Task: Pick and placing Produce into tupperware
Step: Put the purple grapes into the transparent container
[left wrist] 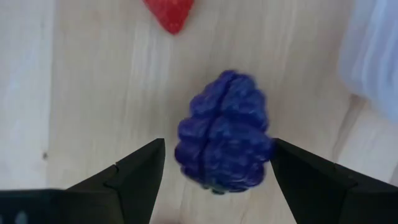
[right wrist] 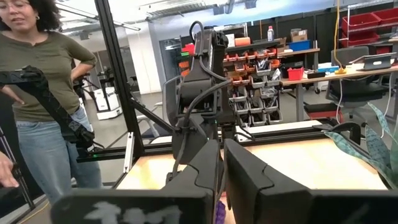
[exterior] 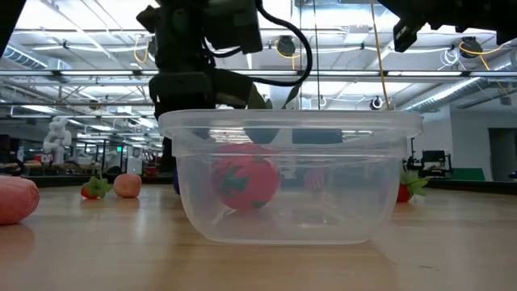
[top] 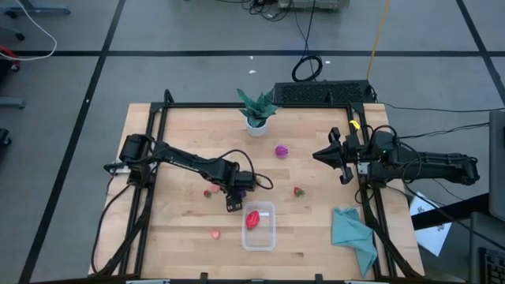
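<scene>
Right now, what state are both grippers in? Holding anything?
Left gripper: jaws open, straddling the dark purple berry on the table beside the tupperware; not gripped yet.
Right gripper: jaws shut, empty, parked at the table's right side.

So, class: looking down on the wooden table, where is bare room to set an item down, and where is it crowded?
Bare wood lies between the green potted plant and the table's left edge, and between the clear plastic container and the teal cloth. It is crowded beside the container, where the left end effector hovers open over a dark purple berry.
</scene>
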Available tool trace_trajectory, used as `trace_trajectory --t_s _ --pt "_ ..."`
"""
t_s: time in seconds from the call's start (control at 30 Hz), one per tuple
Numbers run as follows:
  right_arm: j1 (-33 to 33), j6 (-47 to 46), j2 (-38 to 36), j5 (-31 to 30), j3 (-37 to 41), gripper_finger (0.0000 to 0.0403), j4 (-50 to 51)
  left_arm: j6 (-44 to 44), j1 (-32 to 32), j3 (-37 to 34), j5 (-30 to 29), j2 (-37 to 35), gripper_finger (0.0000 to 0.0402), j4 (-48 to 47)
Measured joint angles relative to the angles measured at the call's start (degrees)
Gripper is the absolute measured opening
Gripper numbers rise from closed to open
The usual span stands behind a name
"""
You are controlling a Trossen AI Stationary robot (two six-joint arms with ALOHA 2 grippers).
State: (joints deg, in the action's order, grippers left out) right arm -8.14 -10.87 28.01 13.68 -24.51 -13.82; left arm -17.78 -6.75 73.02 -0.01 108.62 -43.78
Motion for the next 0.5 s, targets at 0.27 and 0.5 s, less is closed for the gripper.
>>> trace_trajectory --t_s 0.27,0.5 --pt "0.0 0.0 0.0 0.0 0.0 0.0018 0.0 -0.3 0.7 -2.1 1.7 0.0 0.0294 1.0" --pt "0.0 0.0 0.4 0.0 0.0 0.0018 0.0 -0.3 0.7 -2.1 0.2 0.0 0.0294 1.9"
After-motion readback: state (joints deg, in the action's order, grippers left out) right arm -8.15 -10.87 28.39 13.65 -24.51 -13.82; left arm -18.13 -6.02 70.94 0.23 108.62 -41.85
